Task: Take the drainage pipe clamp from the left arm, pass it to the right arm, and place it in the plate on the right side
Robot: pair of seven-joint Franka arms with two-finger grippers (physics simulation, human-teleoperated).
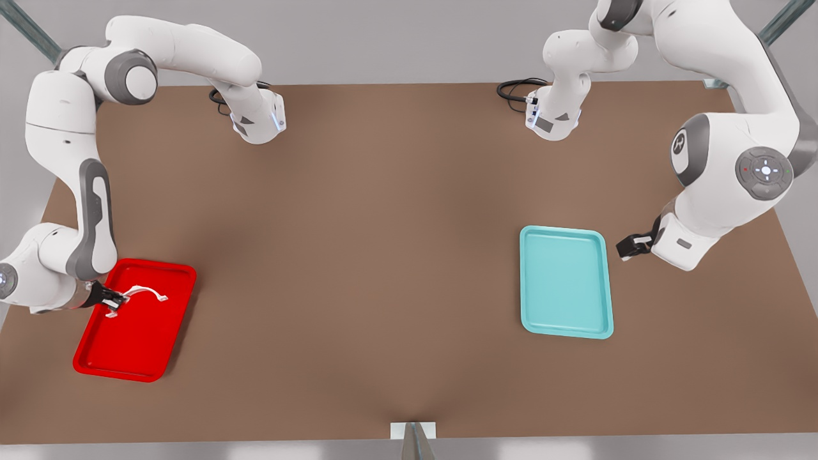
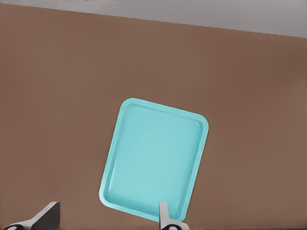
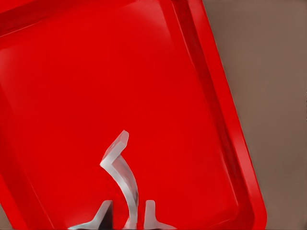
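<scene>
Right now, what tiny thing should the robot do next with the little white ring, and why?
Probably open the right tool and let go. It is shut on the clamp, already over the red plate. The left tool waits open beside the teal tray.

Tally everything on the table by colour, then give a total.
Red: 1, the plate
Teal: 1, the tray
White: 1, the pipe clamp, held over the plate by the right hand
Total: 3
</scene>
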